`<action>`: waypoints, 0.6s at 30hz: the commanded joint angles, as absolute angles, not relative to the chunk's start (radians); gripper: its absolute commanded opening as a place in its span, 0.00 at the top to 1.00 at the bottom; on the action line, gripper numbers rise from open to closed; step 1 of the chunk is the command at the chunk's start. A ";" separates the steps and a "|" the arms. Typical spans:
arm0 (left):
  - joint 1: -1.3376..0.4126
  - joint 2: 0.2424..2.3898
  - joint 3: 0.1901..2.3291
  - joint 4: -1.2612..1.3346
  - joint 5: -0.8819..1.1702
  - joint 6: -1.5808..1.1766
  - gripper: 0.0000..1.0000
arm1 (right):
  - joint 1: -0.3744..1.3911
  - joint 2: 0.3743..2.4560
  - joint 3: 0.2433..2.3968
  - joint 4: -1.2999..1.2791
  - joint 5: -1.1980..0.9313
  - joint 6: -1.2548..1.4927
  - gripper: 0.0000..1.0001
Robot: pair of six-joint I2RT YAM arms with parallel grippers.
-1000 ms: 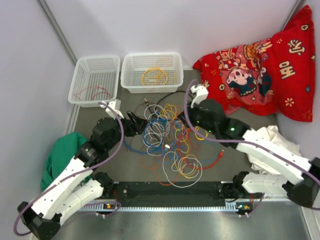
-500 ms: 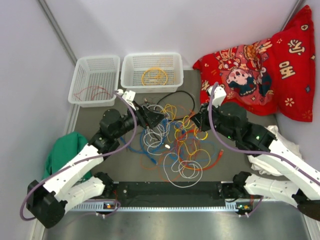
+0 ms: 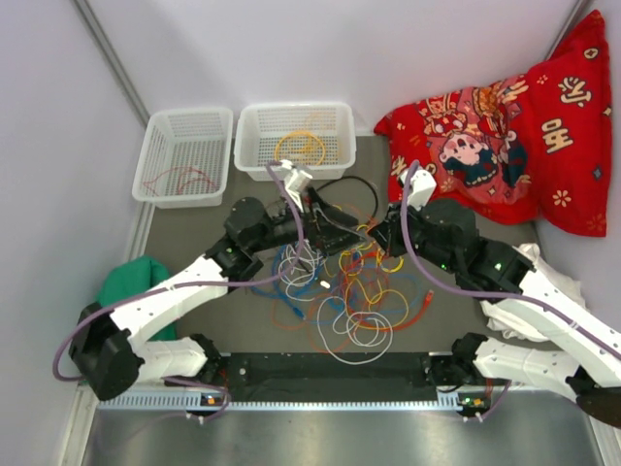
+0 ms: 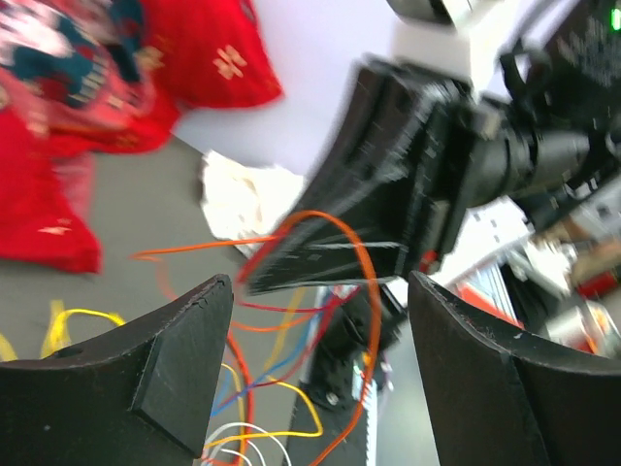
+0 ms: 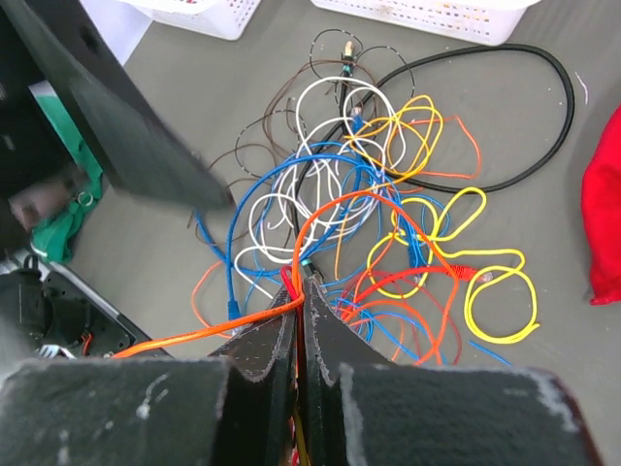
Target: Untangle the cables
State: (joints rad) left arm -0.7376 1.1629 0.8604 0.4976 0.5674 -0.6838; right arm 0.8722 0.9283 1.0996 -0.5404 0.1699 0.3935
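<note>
The cables (image 3: 340, 282) lie in a tangled pile of yellow, orange, red, blue and white loops in the middle of the grey table. My right gripper (image 5: 303, 287) is shut on an orange cable (image 5: 209, 331) and a red one, held a little above the pile; it shows in the top view (image 3: 376, 236). My left gripper (image 4: 320, 291) is open and empty, facing the right gripper at close range, with the lifted orange cable loop (image 4: 374, 291) hanging between its jaws without touching them. It sits left of the right gripper in the top view (image 3: 342, 226).
Two white baskets stand at the back: the left one (image 3: 184, 126) holds a red cable, the right one (image 3: 294, 115) a yellow cable. A thick black cable (image 5: 543, 146) loops behind the pile. Red cloth (image 3: 505, 126) back right, green cloth (image 3: 121, 286) left, white cloth (image 3: 524, 267) right.
My left arm has swung right and forward over the pile to face the right gripper. The right gripper drew back to the right with cables in it, then held still.
</note>
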 commanded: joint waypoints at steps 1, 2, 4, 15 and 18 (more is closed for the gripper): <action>-0.810 1.216 0.934 0.546 0.632 -0.624 0.23 | 0.874 0.931 1.103 -0.518 0.158 0.391 1.00; -0.824 1.224 0.937 0.546 0.638 -0.623 0.24 | 0.874 0.931 1.103 -0.518 0.160 0.390 1.00; -0.836 1.244 0.943 0.534 0.631 -0.612 0.27 | 0.874 0.928 1.101 -0.523 0.161 0.391 1.00; -0.839 1.186 1.046 0.269 0.312 -0.453 1.00 | 0.874 0.861 1.111 -0.572 0.244 0.387 0.25; -0.838 1.201 1.192 0.125 0.250 -0.402 1.00 | 0.874 0.809 1.115 -0.571 0.265 0.376 0.15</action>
State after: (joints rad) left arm -0.8410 1.2175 1.0100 0.2810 0.4179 -0.5163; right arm 0.8616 0.8867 1.0935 -0.6056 0.2584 0.3851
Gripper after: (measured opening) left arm 0.015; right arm 0.827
